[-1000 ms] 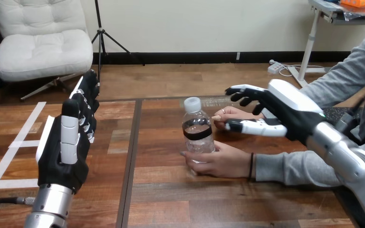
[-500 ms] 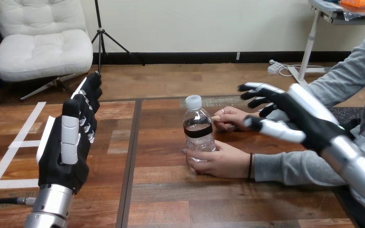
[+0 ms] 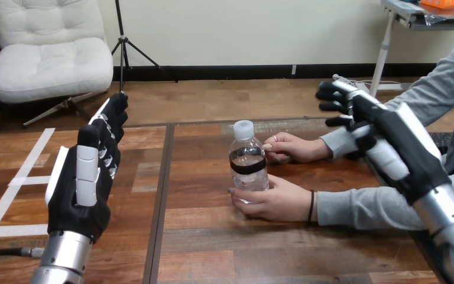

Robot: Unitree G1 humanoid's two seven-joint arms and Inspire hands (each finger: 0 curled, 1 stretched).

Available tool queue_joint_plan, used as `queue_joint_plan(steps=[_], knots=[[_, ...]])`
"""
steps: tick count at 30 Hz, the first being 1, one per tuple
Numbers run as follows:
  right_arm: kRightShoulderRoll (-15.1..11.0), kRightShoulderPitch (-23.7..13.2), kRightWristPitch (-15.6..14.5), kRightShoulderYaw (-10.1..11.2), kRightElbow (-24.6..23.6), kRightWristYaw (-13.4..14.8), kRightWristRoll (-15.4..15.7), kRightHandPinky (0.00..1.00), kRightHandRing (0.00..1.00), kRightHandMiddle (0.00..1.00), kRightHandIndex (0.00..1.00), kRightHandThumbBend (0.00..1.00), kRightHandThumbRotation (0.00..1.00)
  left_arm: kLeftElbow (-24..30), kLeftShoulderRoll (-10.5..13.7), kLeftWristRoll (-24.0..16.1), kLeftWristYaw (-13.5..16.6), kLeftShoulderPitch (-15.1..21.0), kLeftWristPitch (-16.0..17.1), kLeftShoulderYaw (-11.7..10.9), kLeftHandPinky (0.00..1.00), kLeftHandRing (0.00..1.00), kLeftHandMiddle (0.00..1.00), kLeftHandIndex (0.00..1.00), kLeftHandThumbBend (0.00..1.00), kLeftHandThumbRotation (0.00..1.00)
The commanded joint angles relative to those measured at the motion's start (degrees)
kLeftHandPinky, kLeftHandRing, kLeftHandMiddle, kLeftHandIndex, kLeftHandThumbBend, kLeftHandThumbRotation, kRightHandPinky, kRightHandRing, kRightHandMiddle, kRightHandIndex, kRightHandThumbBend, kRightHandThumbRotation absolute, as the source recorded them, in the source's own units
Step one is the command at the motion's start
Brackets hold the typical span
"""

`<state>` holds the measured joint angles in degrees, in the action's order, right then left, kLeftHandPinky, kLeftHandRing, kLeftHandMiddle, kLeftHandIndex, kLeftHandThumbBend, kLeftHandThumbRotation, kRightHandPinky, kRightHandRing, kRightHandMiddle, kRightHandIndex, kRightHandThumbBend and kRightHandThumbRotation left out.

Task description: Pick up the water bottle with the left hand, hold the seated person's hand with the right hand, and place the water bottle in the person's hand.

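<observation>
Two robot hands are raised over a wooden tabletop (image 3: 213,254), one toward each side, with the task's thing between them. White tape strips (image 3: 26,171) cross the boards near the tabletop's left edge. Just beside them the left hand (image 3: 86,183) stands upright on its silver forearm, rising from the near left corner. Its fingers are straight and point up and away toward the far edge, its thumb lies flat along the front, and it holds nothing and touches nothing.

Well apart from it, about midway between the left and right edges and closer to the far edge than the near one, the water bottle (image 3: 247,160) stands upright on the tabletop. It is clear, with a white cap (image 3: 243,129) and a dark band (image 3: 247,165) round its middle. The person's nearer hand (image 3: 275,201) rests on the tabletop at the bottle's base, its fingers curled round the lower part. The person's farther hand (image 3: 295,147) lies behind it, fingertips at the bottle's right side near the band. I cannot tell whether they touch it. Both of the person's forearms run off toward the right edge.

Above the farther forearm, near the far right corner, the right hand (image 3: 378,124) hangs in the air. Its fingers are spread and only loosely bent, and it grips nothing, clear of the person's hands and the bottle.
</observation>
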<state>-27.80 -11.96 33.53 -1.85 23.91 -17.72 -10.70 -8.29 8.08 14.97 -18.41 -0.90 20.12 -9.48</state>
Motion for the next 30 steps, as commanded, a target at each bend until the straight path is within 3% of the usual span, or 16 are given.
queue_joint_plan(steps=[1,6,10,18,30], knots=[[6.0,3.5,-4.5,1.8,-10.7,-2.5,-10.6,0.83,0.86,0.86,0.86,1.0,1.0,3.5,-0.1,-0.4,-0.2,1.4,0.4,1.1,1.0,0.97,0.95,0.89,0.92,1.0],[7.7,7.1,-9.3,1.7,-17.0,-3.8,-16.6,0.84,0.86,0.86,0.86,1.0,1.0,4.0,-0.1,-0.4,-0.5,1.2,0.6,1.4,1.0,0.97,0.94,0.89,0.91,1.0],[8.7,9.4,-12.2,1.7,-20.9,-3.7,-19.0,0.85,0.87,0.87,0.88,1.0,1.0,4.6,-0.2,-0.5,-0.6,0.9,0.7,1.7,1.0,0.96,0.94,0.88,0.91,1.0],[10.2,12.5,-17.3,2.0,-26.9,-2.8,-20.8,0.89,0.9,0.9,0.91,1.0,1.0,5.9,-0.6,-0.9,-0.4,-0.1,0.8,2.5,1.0,0.94,0.93,0.87,0.92,1.0],[11.9,14.0,-22.6,2.6,-31.3,-2.2,-20.3,0.99,0.93,0.92,0.93,0.98,1.0,7.4,-0.9,-0.8,-0.2,-1.4,1.1,3.6,1.0,0.94,0.92,0.85,0.91,1.0]])
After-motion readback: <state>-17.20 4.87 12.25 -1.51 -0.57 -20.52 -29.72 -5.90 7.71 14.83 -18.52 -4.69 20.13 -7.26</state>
